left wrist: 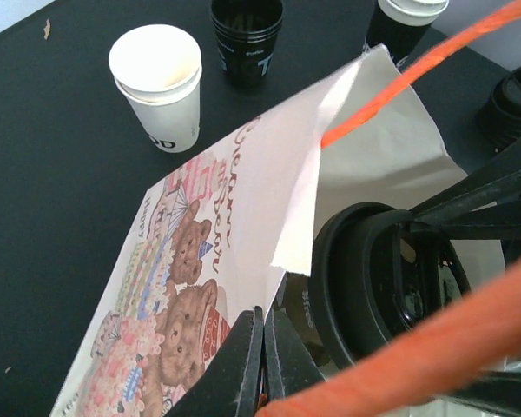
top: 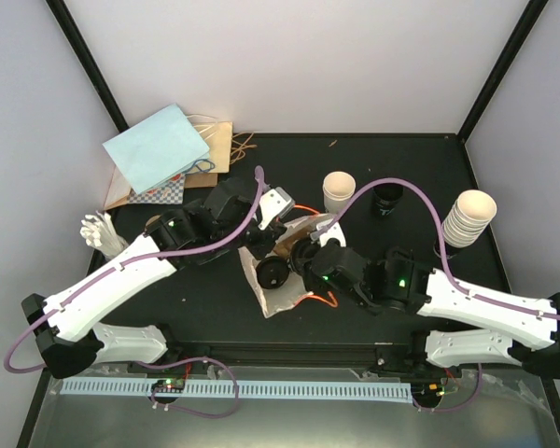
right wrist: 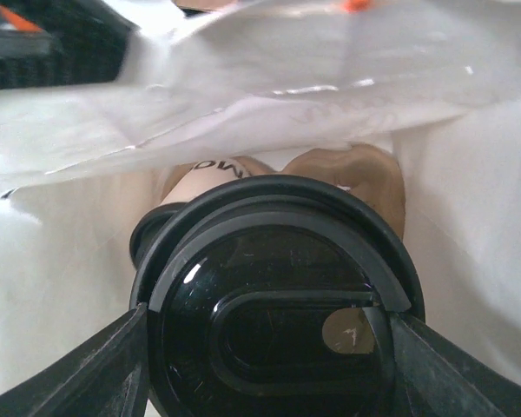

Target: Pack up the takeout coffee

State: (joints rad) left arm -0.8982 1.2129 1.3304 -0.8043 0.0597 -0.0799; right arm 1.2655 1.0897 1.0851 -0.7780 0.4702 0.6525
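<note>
The printed cream paper bag (left wrist: 243,200) with orange handles (left wrist: 417,61) stands upright mid-table (top: 285,297). My left gripper (left wrist: 265,347) is shut on the bag's mouth edge and holds it up; it also shows in the top view (top: 261,238). My right gripper (right wrist: 269,347) grips a takeout coffee cup's black lid (right wrist: 273,304), at the bag's mouth (left wrist: 378,287), with a finger on each side. In the top view that cup (top: 273,273) sits just ahead of the right gripper (top: 291,263). Inside the bag I see a second lidded cup (right wrist: 200,187) and the brown pulp tray (right wrist: 360,178).
An open white cup (top: 338,191) and a stack of black cups (top: 387,199) stand behind the bag. A tall stack of cream cups (top: 469,219) is at the right. A light blue bag (top: 156,147) and white utensils (top: 98,231) are at the left. A loose black lid (left wrist: 512,100) lies nearby.
</note>
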